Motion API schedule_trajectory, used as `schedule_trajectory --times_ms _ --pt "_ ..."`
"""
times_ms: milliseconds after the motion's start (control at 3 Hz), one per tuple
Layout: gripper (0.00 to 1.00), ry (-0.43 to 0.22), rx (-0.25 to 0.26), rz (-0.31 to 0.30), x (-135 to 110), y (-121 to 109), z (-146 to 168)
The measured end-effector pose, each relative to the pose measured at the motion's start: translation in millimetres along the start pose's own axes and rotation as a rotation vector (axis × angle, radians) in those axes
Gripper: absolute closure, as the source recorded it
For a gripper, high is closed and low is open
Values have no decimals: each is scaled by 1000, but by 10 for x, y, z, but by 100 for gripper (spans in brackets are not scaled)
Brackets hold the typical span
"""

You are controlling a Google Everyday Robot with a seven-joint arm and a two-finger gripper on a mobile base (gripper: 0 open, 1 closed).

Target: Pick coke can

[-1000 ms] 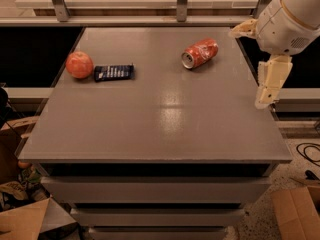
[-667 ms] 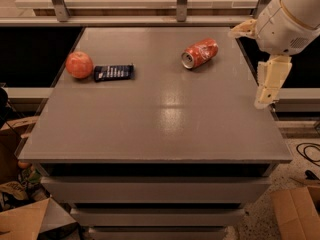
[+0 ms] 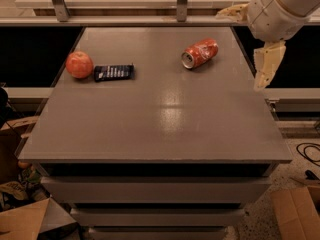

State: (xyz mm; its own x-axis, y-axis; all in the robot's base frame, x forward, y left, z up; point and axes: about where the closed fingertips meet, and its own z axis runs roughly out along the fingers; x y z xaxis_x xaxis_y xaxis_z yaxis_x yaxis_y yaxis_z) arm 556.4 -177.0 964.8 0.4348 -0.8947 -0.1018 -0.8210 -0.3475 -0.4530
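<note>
The fingers are standing spread wide with nothing between them, one pale finger hanging down past the right edge of the table and the other pointing left above the far right corner. The gripper is hovering off that right side, and against a second ago it is sitting a little higher in the view and a touch further left, so the arm is creeping toward the far end of the table, not dropping. The coke can is lying on its side in the far right part of the tabletop, silver end facing the near left, exactly where it was, untouched. The apple and the dark flat packet beside it are sitting far left, well apart from the can. The approach is only beginning; the gripper is likely needing to swing left over the can and come down.
</note>
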Motion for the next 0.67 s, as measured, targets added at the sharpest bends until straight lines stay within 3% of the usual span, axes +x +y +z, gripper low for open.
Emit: schedule_trajectory --times_ms 333,667 --pt "0 56 21 -209 -32 -262 54" --pt "0 130 5 -381 -110 -521 241"
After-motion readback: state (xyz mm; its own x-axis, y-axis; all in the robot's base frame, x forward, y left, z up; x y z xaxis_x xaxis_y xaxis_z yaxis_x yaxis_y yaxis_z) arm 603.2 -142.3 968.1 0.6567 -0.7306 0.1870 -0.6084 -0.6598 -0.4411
